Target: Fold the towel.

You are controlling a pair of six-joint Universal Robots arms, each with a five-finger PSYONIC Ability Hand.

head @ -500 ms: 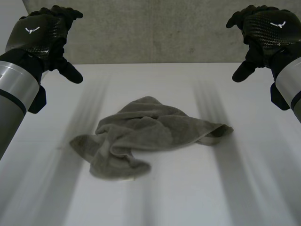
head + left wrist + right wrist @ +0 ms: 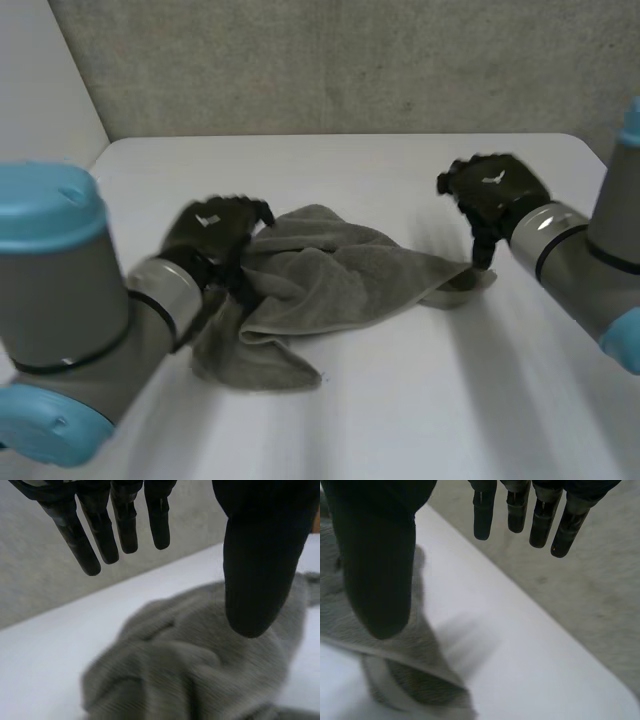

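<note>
The towel (image 2: 330, 275) lay crumpled in the middle of the table (image 2: 400, 420), stretched side to side between the arms. The left hand (image 2: 215, 235) hung right over its bunched left end, the right hand (image 2: 490, 190) above the thin right tip. Both were spread wide, gripping nothing. The right wrist view added what the head view hid: thumb over cloth, fingers (image 2: 542, 525) over bare table.
</note>
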